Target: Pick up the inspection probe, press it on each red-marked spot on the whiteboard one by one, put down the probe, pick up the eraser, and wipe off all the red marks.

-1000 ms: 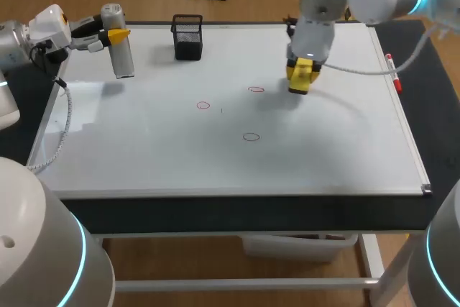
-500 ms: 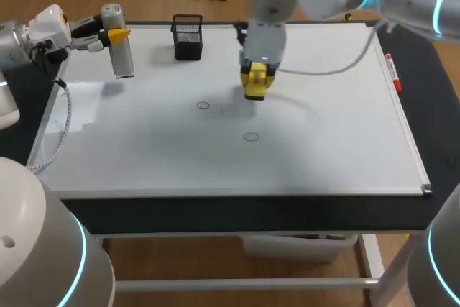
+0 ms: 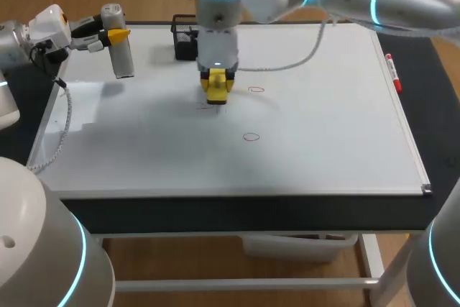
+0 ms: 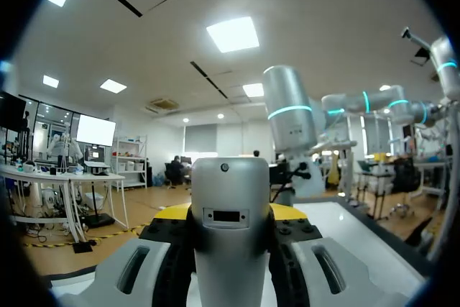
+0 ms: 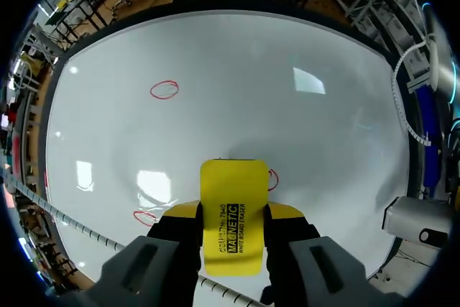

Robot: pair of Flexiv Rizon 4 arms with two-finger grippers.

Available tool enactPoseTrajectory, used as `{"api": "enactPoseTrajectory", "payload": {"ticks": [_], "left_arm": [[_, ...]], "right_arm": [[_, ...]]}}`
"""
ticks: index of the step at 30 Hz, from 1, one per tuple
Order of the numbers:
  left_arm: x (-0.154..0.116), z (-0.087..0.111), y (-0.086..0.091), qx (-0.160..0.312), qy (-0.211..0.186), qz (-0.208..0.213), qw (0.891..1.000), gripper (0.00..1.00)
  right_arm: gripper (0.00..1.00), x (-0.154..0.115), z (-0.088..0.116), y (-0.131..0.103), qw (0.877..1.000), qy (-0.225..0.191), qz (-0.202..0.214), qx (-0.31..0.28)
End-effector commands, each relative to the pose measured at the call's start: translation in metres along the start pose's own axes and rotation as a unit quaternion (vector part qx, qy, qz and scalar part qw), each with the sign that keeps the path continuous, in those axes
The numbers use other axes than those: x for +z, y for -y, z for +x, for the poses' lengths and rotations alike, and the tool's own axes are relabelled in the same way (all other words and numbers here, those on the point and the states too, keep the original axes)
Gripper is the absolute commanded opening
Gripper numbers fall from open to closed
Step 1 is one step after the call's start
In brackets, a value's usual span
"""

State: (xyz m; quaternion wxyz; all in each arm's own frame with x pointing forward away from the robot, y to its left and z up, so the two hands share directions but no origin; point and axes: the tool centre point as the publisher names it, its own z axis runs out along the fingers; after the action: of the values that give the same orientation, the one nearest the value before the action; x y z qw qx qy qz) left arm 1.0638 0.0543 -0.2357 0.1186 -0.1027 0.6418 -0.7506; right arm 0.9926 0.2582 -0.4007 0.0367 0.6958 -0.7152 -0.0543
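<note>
The right gripper (image 3: 216, 77) clamps the flat yellow eraser (image 5: 231, 199) down at the white whiteboard (image 3: 323, 141) beside a red marker ring (image 5: 273, 180), while the left gripper (image 3: 115, 35) grasps the grey cylindrical probe (image 3: 122, 59) above the far corner, and a tilted pad might skim past and leave red.

eraser (image 3: 216, 85) on whiteboard (image 3: 323, 141), mesh cup (image 3: 182, 39) just behind it, probe (image 3: 121, 52) over far left corner, marker (image 3: 392, 71) beside right edge

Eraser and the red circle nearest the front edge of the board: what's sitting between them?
Nothing. In the head view, only bare whiteboard lies between the yellow eraser and that red circle.
</note>
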Motion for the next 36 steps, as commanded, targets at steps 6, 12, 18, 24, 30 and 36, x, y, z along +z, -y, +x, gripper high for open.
{"api": "enactPoseTrajectory", "payload": {"ticks": [6, 12, 18, 24, 30, 36], "left_arm": [[0.001, 0.001, 0.001, 0.001, 0.002, 0.0, 1.0, 0.0], [0.001, 0.001, 0.001, 0.001, 0.002, 0.0, 1.0, 0.0], [0.001, 0.001, 0.001, 0.001, 0.002, 0.0, 1.0, 0.0], [0.001, 0.001, 0.001, 0.001, 0.002, 0.0, 1.0, 0.0], [0.001, 0.001, 0.001, 0.001, 0.002, 0.0, 1.0, 0.0], [0.001, 0.001, 0.001, 0.001, 0.002, 0.0, 1.0, 0.0]], "right_arm": [[0.0, 0.007, -0.037, 0.007, 0.997, -0.074, 0.0, 0.008], [0.0, 0.013, -0.048, 0.006, 0.997, -0.073, -0.001, 0.002], [0.0, 0.013, -0.056, 0.003, 0.998, -0.067, 0.002, 0.003], [0.0, 0.014, -0.063, -0.001, 0.999, -0.054, 0.004, 0.002], [0.0, 0.018, -0.065, -0.007, 1.0, -0.028, 0.005, -0.002], [0.0, 0.021, -0.066, -0.011, 1.0, -0.019, 0.005, -0.005]]}}
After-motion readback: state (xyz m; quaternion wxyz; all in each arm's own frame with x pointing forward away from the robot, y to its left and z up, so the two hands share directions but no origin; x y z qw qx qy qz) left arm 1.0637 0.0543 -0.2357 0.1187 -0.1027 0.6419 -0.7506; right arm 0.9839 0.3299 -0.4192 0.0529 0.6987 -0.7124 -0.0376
